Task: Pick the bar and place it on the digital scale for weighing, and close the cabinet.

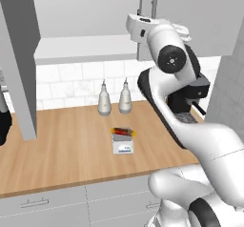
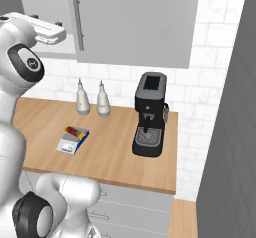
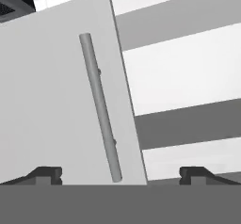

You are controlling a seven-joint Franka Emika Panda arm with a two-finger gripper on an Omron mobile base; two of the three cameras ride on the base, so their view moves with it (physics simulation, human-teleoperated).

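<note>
Glossy white rounded arm (image 1: 167, 45) segments joined by black circular joint caps, small dark fingertips (image 3: 47, 173)

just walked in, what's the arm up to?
The bar already lies on the digital scale on the counter. The arm is raised at the cabinet, its gripper open and empty in front of a door that stands ajar, the handle between its fingers' line. Closing the cabinet is what's left.
</note>
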